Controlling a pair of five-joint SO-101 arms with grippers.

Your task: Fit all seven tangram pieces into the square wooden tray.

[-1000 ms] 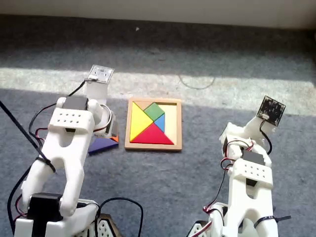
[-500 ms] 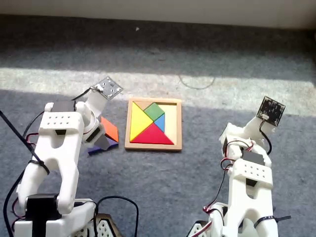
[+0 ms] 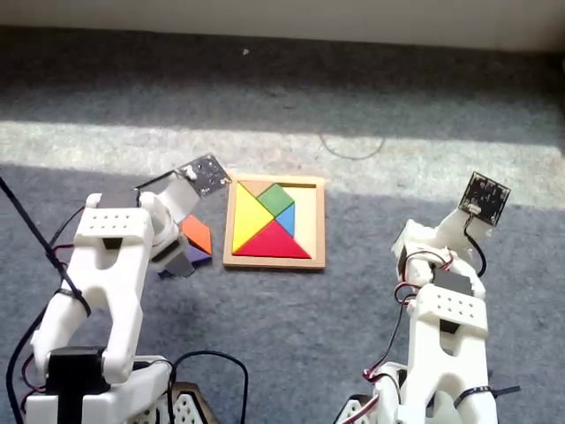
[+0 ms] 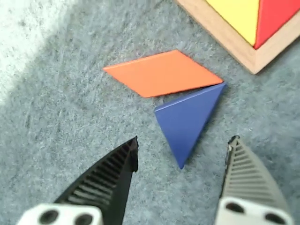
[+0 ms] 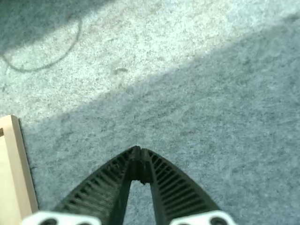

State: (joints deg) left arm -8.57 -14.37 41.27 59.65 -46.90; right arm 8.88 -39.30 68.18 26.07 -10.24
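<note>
left gripper (image 4: 183,139) spread over blue triangle (image 4: 187,115); tray (image 3: 274,261) partly filled

In the high view the left arm (image 3: 115,256) covers much of the blue triangle (image 3: 201,256). The left wrist view's edge cuts the wooden tray (image 4: 225,40) down to one corner, with slivers of a yellow piece (image 4: 236,11) and a red piece (image 4: 276,21).

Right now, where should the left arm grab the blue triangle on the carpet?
I'd pinch the blue triangle across its two free edges, near the corner pointing at the left gripper, coming straight down. It lies flat, the open jaws straddle that corner, and the orange parallelogram touches the far edge.
</note>
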